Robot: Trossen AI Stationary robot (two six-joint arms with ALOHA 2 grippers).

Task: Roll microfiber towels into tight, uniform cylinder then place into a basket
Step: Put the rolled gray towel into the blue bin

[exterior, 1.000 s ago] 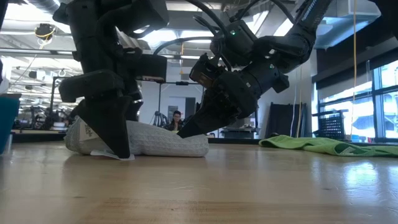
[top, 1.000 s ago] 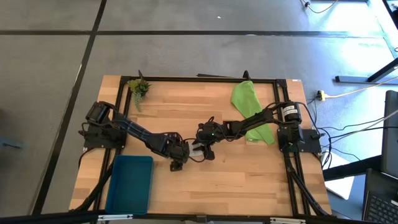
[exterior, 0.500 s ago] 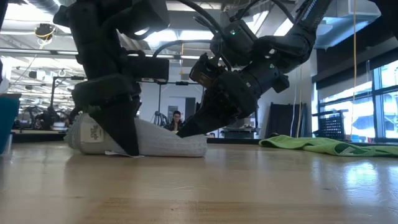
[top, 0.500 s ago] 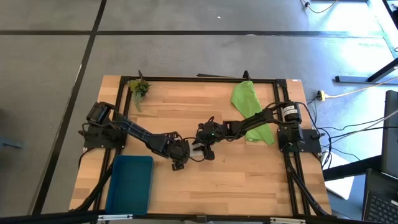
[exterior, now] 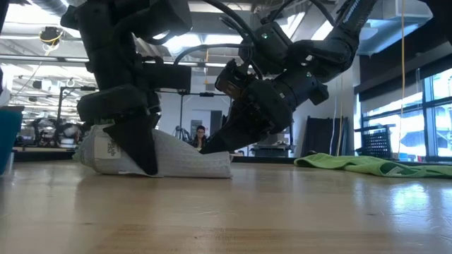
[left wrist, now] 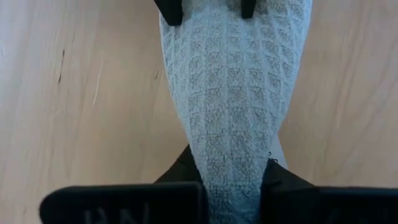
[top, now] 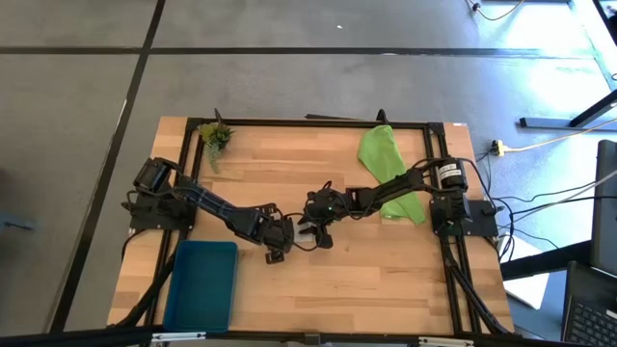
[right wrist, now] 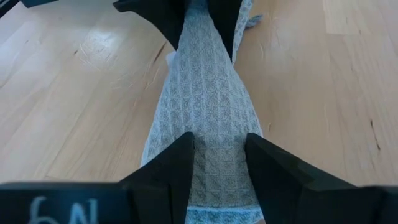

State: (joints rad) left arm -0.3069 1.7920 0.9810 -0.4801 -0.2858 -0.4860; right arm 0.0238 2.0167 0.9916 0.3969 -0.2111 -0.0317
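Item: grey towel roll (exterior: 162,152), table centre. Left gripper (left wrist: 233,186) clamping its middle, right gripper (right wrist: 217,162) part open over one end. Basket (top: 201,284) at 7 o'clock. Advice: be lifting level, keeping roll tight.

1. The rolled towel (exterior: 176,155) lies mid-desk (top: 366,280), between my two claws.
2. My left claw (top: 277,247) sits at its middle, my right claw (top: 315,234) at its right end.
3. The basket (top: 201,285) rests near the desk's front-left corner.
4. The second towel (top: 386,159) lies at the back right; a plant sprig (top: 214,136) at the back left.
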